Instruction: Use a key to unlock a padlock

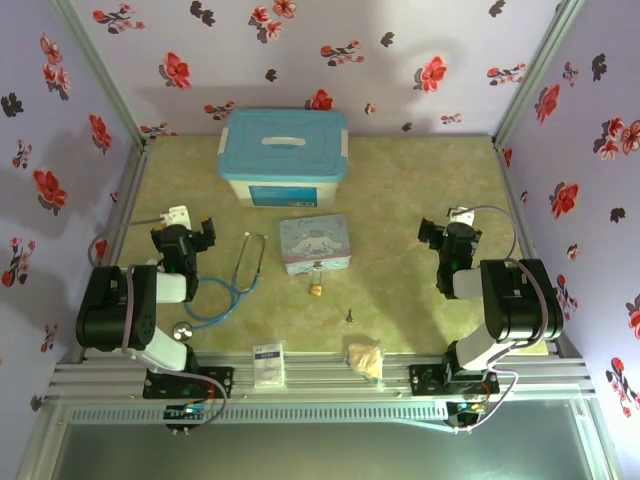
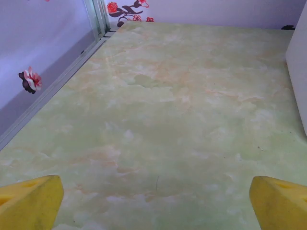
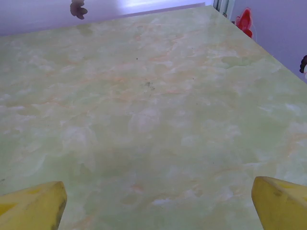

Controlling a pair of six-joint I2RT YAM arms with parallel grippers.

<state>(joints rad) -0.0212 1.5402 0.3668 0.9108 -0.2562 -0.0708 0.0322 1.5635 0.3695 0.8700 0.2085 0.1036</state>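
Left jaws and right jaws both stand wide open and hold nothing; in each wrist view the yellow pads (image 2: 29, 201) (image 3: 31, 203) sit at the lower corners with bare marbled green desk (image 1: 420, 170) between them. From above, going left to right, the left arm (image 1: 150, 300) rests folded at the near left, its jaws pointing toward the back wall. Just beside it lies a blue stethoscope (image 1: 235, 285), its tubing looping close to the arm. A blue-lidded storage box (image 1: 283, 157) stands at the back and a small white card (image 1: 268, 362) lies at the near edge. At centre sits a cartoon tin (image 1: 315, 242), and just in front of it the tiny brass padlock (image 1: 316, 290). A little to its right, apart from it, lies the key (image 1: 349, 313), so small here that I cannot tell which way it points. A pale beige wad (image 1: 365, 358) lies nearer the edge, and the right arm (image 1: 500, 295) rests folded at far right. Neither arm is near the padlock or key. The likely trouble is that the thin key lies flat, so closing pads may skid it away rather than lift it, and the light padlock could slide against the tin when pushed.
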